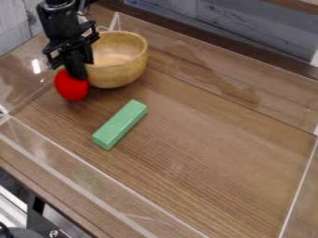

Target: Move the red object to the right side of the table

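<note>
A brown wood-grain surface [211, 139] fills the view, edged by low clear acrylic walls [266, 28], with one running along the far edge and another down the right side. Black cables [40, 221] lie at the lower left corner, around seven o'clock.

Toward eleven o'clock on the surface stands a light wooden bowl [122, 67], round and upright, its open mouth facing up. The black end effector [70, 71] reaches in at the bowl's left side, coming down from the top of the view, and covers part of the bowl's rim. Its fingers are closed in on the upper part of the bright-red toy fruit [72, 87], pinching it; the fruit's lower part shows below them. The fruit is at about ten o'clock on the surface, just beside the bowl, at the bowl's seven to eight o'clock side. Whether the fruit touches the surface or hangs slightly above it, I cannot tell, nor whether it touches the bowl. Its leaf top is hidden by the end effector.

A green rectangular block [119, 125] lies flat, nearer the viewer, at about five o'clock from the fruit and six o'clock from the bowl. It sits at a slant, its long sides running from one o'clock to seven o'clock, apart from both.
</note>
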You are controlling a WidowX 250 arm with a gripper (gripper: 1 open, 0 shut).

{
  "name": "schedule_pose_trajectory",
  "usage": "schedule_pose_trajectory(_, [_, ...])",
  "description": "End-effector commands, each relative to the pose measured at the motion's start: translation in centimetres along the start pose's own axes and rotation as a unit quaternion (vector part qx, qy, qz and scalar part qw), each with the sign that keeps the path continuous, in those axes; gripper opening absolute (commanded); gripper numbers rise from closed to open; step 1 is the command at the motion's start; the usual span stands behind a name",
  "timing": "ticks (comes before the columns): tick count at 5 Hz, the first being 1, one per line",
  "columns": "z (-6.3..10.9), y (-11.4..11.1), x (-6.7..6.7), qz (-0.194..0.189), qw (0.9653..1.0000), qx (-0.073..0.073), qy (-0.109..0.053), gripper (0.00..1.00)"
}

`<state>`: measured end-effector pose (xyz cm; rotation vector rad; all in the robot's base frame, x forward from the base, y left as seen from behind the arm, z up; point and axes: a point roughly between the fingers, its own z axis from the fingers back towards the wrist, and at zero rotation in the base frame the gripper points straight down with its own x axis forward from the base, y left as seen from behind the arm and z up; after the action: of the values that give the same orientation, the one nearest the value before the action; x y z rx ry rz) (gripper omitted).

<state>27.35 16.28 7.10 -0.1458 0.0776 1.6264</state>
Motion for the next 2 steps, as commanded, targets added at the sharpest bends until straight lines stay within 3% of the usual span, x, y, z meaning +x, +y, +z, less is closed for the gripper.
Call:
schedule_pose_trajectory(1, [5.3, -1.7, -2.0, -0.055, 0.9971, -0.053, -0.007, 0.0])
schedule_pose_trajectory(2, [7.2, -1.8, -4.2, -0.094, 0.9941, -0.052, 0.012, 0.0])
